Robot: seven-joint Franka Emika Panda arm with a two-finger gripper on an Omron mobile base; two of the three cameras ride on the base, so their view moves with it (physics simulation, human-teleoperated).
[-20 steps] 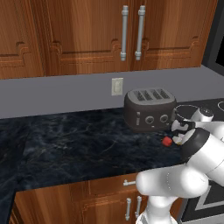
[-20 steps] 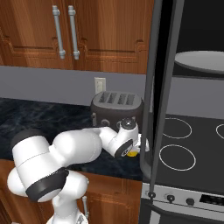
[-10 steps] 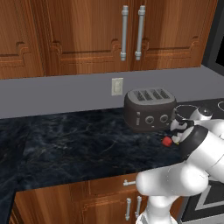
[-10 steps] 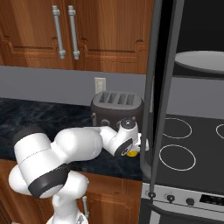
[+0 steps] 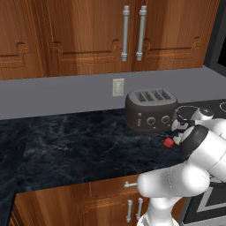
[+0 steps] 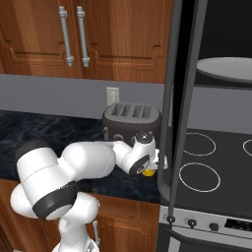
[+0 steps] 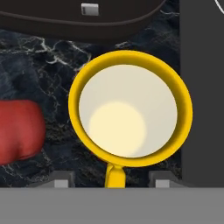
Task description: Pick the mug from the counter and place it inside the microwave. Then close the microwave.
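One mug point(image 7: 130, 109), one toaster point(image 5: 149, 110), one red object point(image 7: 18, 130).

The gripper point(image 7: 112, 183) has shifted slightly, still open around the mug's point(image 7: 129, 109) handle; nothing else has shifted.

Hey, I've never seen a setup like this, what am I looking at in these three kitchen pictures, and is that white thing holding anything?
The white thing is a robot arm in a simulated kitchen. Two pictures come from cameras behind it, left and right; the third looks down from its hand. On the dark stone counter stand a grey four-slot toaster, a small red object and a yellow mug. The microwave's door hangs open above the stovetop. The gripper sits directly over the mug, one fingertip either side of its handle; it isn't gripping yet.
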